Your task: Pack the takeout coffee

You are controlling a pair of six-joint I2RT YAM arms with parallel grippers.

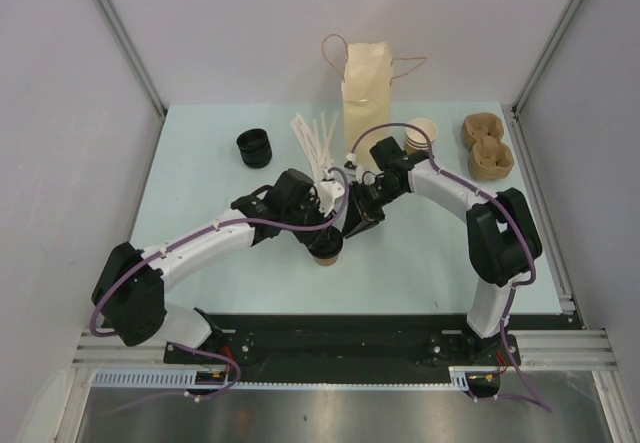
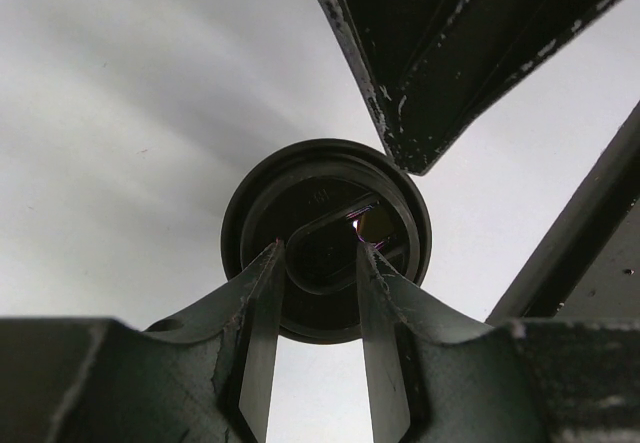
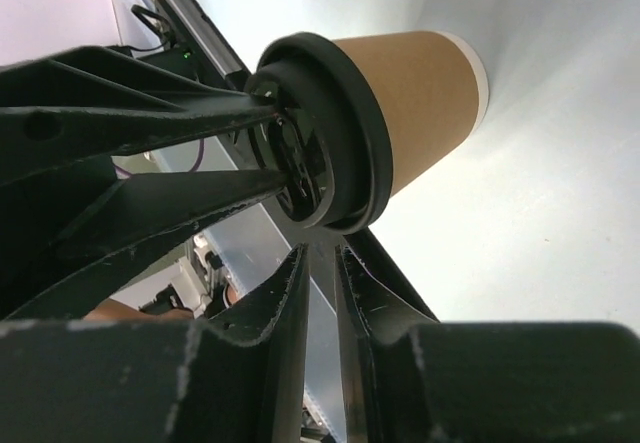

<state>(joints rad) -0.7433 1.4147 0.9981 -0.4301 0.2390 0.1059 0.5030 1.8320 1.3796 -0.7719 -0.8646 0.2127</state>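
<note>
The takeout coffee [image 1: 327, 254], a tan paper cup [image 3: 420, 93] with a black lid [image 2: 300, 178], stands near the table's front middle. My left gripper [image 1: 325, 238] hangs tilted over it. Its jaws are partly apart, and both fingertips [image 2: 272, 263] rest on the lid's top either side of the oval recess, with nothing clamped between them [image 2: 320, 253]. My right gripper [image 1: 352, 228] sits just right of the cup. Its fingers stand a narrow slit apart, empty, tips [image 3: 320, 251] close beside the lid's rim [image 3: 350, 113]. One right finger [image 2: 450, 53] crosses the top of the left wrist view.
A tall paper bag [image 1: 367, 88] stands upright at the back middle, with white cutlery [image 1: 315, 138] just left of it. Stacked black lids [image 1: 255, 148] sit back left. Stacked lidless cups [image 1: 420, 133] and a brown pulp carrier [image 1: 487, 146] sit back right.
</note>
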